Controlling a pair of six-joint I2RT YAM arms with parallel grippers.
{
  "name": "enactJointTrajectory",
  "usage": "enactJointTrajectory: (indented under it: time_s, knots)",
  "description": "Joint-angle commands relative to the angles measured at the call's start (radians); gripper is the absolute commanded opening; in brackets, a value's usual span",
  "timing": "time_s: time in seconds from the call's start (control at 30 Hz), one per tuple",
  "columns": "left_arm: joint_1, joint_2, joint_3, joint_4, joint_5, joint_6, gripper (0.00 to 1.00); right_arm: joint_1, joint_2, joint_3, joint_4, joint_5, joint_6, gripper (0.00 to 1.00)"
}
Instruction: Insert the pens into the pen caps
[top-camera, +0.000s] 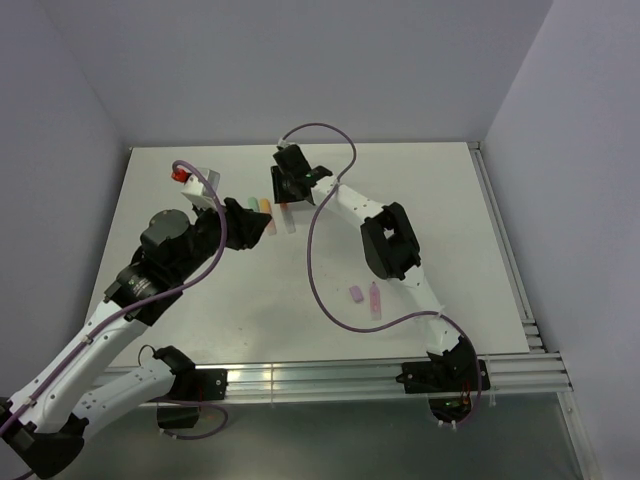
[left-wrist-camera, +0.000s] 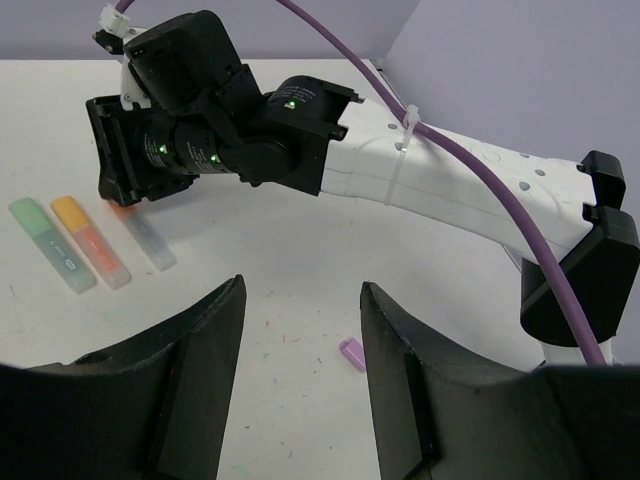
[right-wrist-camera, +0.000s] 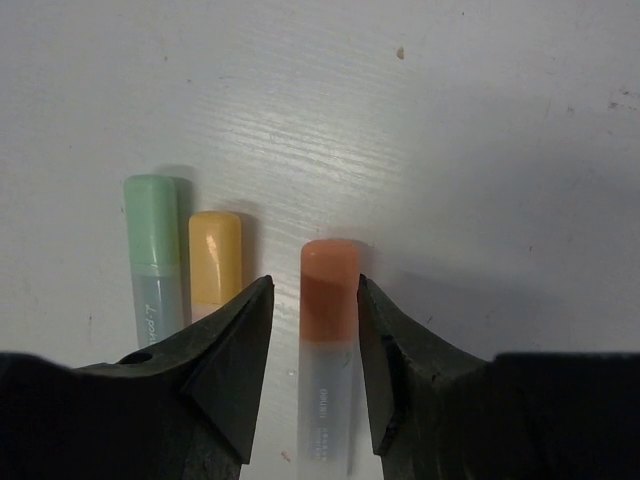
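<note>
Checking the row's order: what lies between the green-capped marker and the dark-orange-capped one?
The yellow-capped marker, close beside the green-capped marker; the right wrist view shows it, left of the dark-orange-capped marker.

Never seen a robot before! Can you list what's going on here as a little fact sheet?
Capped, in a row: green marker, yellow marker, orange marker
Right end effector: open, straddling the orange marker
Left end effector: open, empty
Uncapped: pink pen beside purple cap, not joined
</note>
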Motion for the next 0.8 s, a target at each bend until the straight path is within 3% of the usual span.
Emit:
enactJointTrajectory:
  time_s: [0.0, 0.17, 0.3, 0.43, 0.53, 0.77]
  knots:
    - [0.008, -0.009, -0.013, 0.048, 0.015, 0.002, 0.55, -0.006, -0.029, 0.032, 0.024, -0.010, -0.021, 0.47]
    - [0.016, -0.010, -0.019, 0.051, 0.029, 0.002, 0.54, -0.007, -0.137, -0.051, 0.067, 0.064, -0.006, 0.47]
    - [0.024, -0.015, -0.027, 0.059, 0.040, -0.001, 0.55, -0.007, -0.347, -0.155, 0.092, 0.134, -0.012, 0.47]
    - [0.028, -0.012, -0.029, 0.063, 0.055, -0.008, 0.55, -0.015, -0.479, -0.184, -0.003, 0.208, 0.014, 0.48]
    - [0.033, -0.007, -0.024, 0.062, 0.060, -0.011, 0.55, -0.019, -0.600, -0.298, -0.080, 0.271, 0.050, 0.47]
    - [0.036, 0.002, -0.027, 0.063, 0.069, -0.018, 0.56, -0.027, -1.074, -0.966, -0.101, 0.387, 0.194, 0.47]
